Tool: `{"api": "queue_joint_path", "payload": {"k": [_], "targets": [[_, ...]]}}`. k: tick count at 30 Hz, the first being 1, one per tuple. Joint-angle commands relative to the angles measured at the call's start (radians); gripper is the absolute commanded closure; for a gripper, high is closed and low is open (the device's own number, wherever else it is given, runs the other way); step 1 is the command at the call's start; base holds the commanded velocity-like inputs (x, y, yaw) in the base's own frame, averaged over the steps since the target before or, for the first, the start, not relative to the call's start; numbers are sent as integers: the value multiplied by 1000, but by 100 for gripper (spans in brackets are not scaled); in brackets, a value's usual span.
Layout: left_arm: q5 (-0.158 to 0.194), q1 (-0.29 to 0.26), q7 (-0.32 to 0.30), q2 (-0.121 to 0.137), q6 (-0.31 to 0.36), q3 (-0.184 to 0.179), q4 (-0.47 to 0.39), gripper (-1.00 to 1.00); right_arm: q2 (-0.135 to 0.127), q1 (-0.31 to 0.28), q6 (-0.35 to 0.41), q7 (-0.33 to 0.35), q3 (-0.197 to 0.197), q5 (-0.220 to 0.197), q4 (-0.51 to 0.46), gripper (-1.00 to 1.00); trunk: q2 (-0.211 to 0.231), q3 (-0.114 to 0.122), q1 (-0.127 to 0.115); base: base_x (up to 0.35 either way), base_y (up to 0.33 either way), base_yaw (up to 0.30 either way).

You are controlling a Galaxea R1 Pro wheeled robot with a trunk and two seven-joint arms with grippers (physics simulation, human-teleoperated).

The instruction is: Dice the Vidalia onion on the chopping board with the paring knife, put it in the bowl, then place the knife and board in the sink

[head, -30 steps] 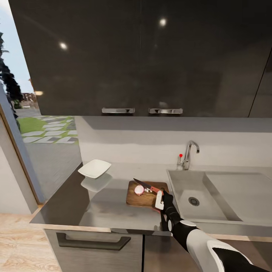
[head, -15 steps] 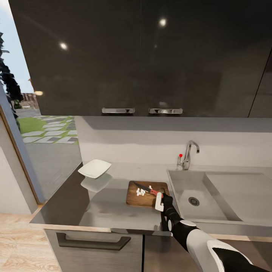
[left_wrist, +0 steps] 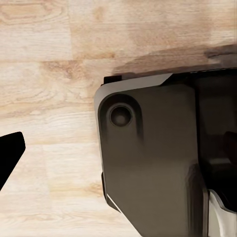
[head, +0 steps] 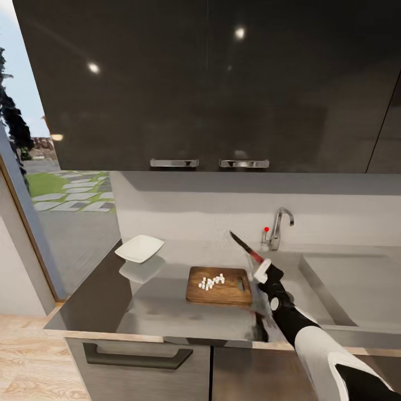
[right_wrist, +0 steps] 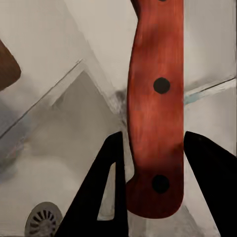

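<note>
On the rectangular brown wooden chopping board (head: 218, 285) in the head view lay the Vidalia onion as tiny white dice (head: 211, 282), on the grey glossy countertop (head: 150, 312) between the shallow white bowl (head: 139, 248) and the stainless-steel sink (head: 334, 289). The right gripper (head: 262, 271) held the red-handled paring knife (head: 247, 250) raised above the sink's far left corner, blade pointing up and away. In the right wrist view, the black fingers (right_wrist: 210, 177) clamped the red handle (right_wrist: 155, 108) over the basin's drain (right_wrist: 44, 220). The left wrist view showed wooden floor (left_wrist: 49, 74); I could not tell the left gripper's state.

Dark glossy wall cabinets (head: 223, 83) with two chrome handles (head: 174, 163) fill the upper frame; a window (head: 33, 167) at left shows lawn; wooden floor (head: 28, 356) lower left.
</note>
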Motion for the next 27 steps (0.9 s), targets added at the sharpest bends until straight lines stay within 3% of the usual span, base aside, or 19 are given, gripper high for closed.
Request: {"api": "queue_joint_path", "payload": {"k": [1, 2, 4, 5, 8, 12, 15, 27], "targets": [[9, -1, -1, -1, -7, -9, 4, -100, -19, 0, -20, 61, -9, -76, -31, 100, -1, 0, 0, 0, 0, 0], [9, -1, -1, -2, -7, -9, 4, -100, -30, 0, -26, 114, -10, -140, -45, 100, -1, 0, 0, 0, 0, 0], [8, -1, -2, -8, -7, -9, 5, -100, -70, 0, -31, 265, -11, -363, -66, 100, -1, 0, 0, 0, 0, 0], [8, -1, -2, -12, -7, -9, 5, -100, -88, 0, -29, 307, -11, -465, -72, 100, -1, 0, 0, 0, 0, 0], [8, -1, -3, -16, -8, -9, 6, -100, -109, 0, 34, 343, -11, -627, -77, 100, -1, 0, 0, 0, 0, 0], [8, -1, 0, -18, -15, -9, 4, -100, -113, 0, 131, 351, -12, -726, -76, 100, -1, 0, 0, 0, 0, 0], [12, -1, 2, -20, -93, -8, 4, -100, -114, 0, 146, 347, -9, -820, -67, 100, -1, 0, 0, 0, 0, 0], [19, -1, 28, -13, -131, -3, 4, -100, -123, 0, 184, 346, -8, -841, 41, 100, -1, 0, 0, 0, 0, 0]]}}
